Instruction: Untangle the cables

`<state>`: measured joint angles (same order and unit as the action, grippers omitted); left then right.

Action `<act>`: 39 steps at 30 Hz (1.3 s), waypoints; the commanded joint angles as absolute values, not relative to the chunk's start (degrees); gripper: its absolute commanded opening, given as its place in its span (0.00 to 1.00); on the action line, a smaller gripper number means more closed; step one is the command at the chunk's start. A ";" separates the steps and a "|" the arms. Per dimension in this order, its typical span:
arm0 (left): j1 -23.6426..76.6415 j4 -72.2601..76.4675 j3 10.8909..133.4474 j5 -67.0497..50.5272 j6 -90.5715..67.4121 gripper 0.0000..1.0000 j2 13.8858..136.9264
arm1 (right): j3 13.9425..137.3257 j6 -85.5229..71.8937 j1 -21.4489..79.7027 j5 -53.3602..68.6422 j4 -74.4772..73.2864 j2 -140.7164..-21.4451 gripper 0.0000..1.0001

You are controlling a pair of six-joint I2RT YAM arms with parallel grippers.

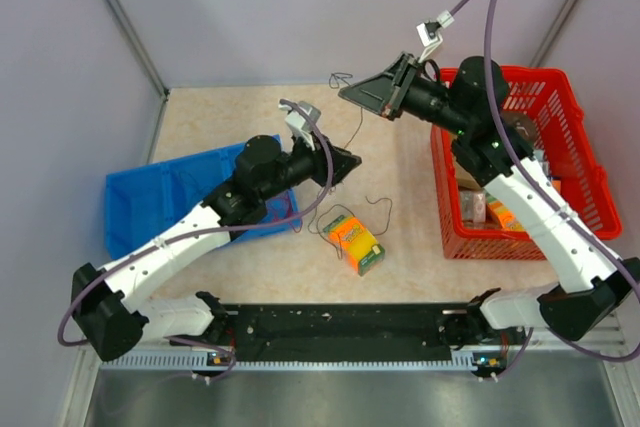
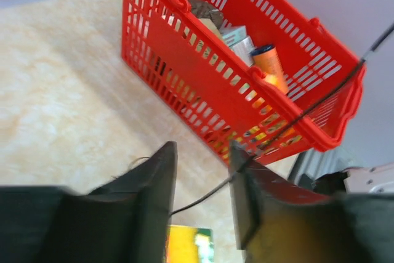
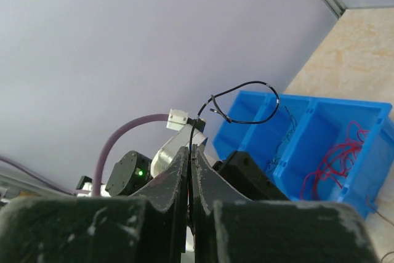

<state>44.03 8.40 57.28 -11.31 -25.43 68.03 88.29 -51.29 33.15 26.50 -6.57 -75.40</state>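
Note:
My right gripper [image 1: 352, 95] is raised above the table's far middle and is shut on a thin black cable [image 3: 246, 103]. The cable's free end curls in a loop above the fingertips [image 3: 190, 149]. The same cable [image 1: 359, 131] hangs down towards my left gripper [image 1: 347, 163]. In the left wrist view the left gripper [image 2: 203, 152] is open, and the black cable [image 2: 209, 194] runs between its fingers, touching the right finger [image 2: 246, 183]. Another thin dark cable [image 1: 347, 211] lies loose on the table by the orange box. Red cables [image 3: 335, 164] lie in the blue bin.
A blue divided bin [image 1: 140, 207] sits at the left under the left arm. A red basket [image 1: 580, 137] [image 2: 203, 90] with groceries stands at the right. An orange and green box [image 1: 355, 244] lies in the table's near middle.

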 commanded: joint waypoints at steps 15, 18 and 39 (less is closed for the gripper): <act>42.10 -39.79 104.46 16.67 -9.67 0.00 60.99 | 59.71 -28.92 32.78 15.37 10.52 -60.99 0.89; 42.01 -45.60 115.36 27.47 -6.61 0.00 64.06 | 55.56 -28.83 32.78 19.58 17.56 -66.07 0.88; 39.46 -35.95 126.91 33.67 -1.76 0.00 68.91 | 54.30 -15.83 51.14 36.14 44.13 -94.74 0.93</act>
<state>39.68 -39.00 126.26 36.21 0.64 70.50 48.01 -21.96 45.69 37.56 39.44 -91.85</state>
